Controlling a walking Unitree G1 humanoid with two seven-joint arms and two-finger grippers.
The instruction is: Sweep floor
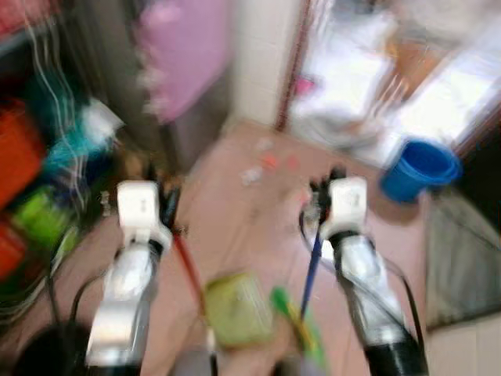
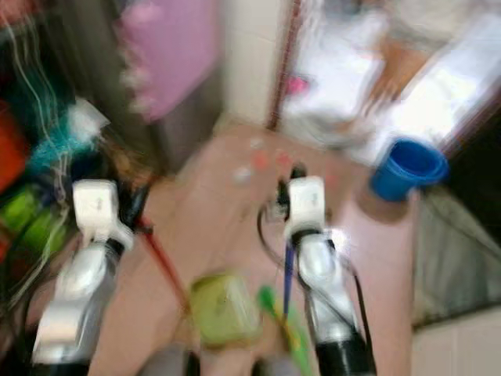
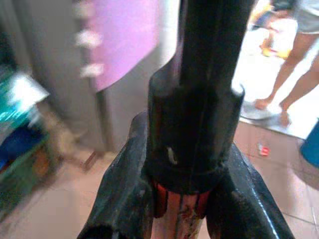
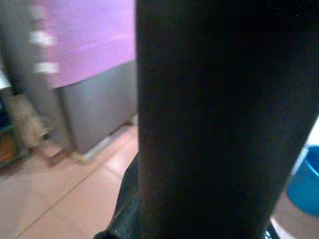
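Red stick: a thin red handle (image 1: 186, 262) with a black end cap (image 3: 192, 129), slanting down to a yellow-green dustpan (image 1: 237, 307).
Left gripper (image 3: 187, 199): clenched on the red handle, one finger on each side.
Blue stick: a thin blue broom handle (image 1: 311, 270) below the right gripper (image 1: 327, 188), whose grasp cannot be told.
Floor: pink tiled floor (image 1: 235, 211) with small scattered scraps (image 1: 262, 160).
Bucket: round blue plastic bucket (image 1: 419, 168), well apart, on the right.
Person: bare legs (image 3: 294, 64) near the doorway.
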